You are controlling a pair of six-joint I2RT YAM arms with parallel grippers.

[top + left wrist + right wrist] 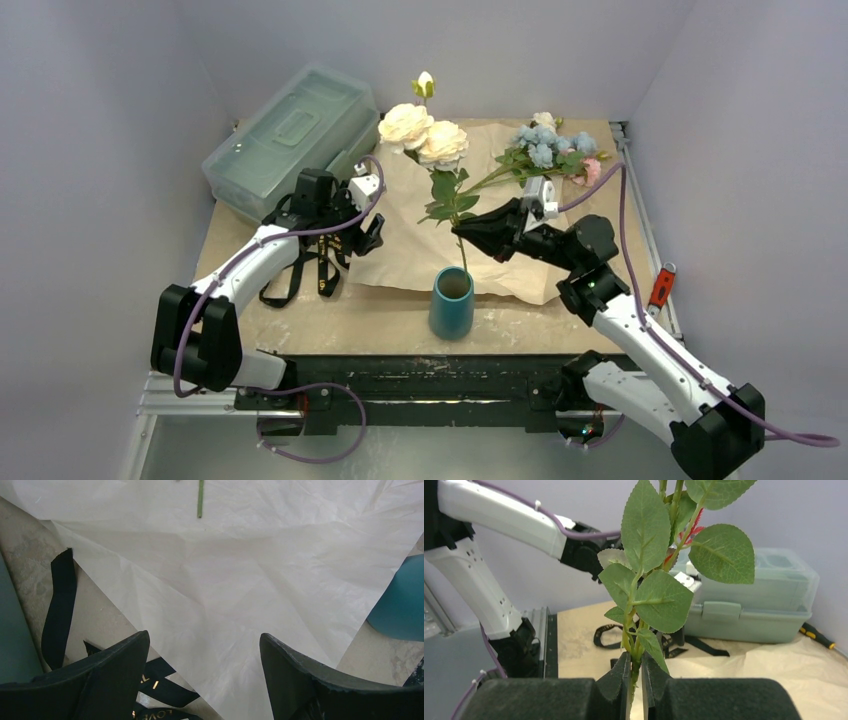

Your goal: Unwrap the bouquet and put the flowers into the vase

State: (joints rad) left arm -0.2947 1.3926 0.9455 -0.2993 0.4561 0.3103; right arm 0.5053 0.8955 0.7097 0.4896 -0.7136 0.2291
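Your right fingers (611, 685) pinch the rose stem (630, 647) below its leaves, its end at the vase (452, 300) mouth, near centre. Your left fingers (120, 660) gape empty over the paper (225, 580). The stem looks light, wiry and top-heavy: hold it low, gently.

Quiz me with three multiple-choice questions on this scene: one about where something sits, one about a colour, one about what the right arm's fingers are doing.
1. Where is the lidded plastic box?
A) back left corner
B) front right corner
C) between the arms

2. What colour is the vase?
A) red
B) teal
C) yellow

3. The right arm's fingers are:
A) wide open and empty
B) shut on a leafy flower stem
C) gripping a spoon

Answers:
1 A, the overhead view shows it at the back left.
2 B, the small cup at the front is plainly teal.
3 B, the wrist view shows them pinched on the green stem.
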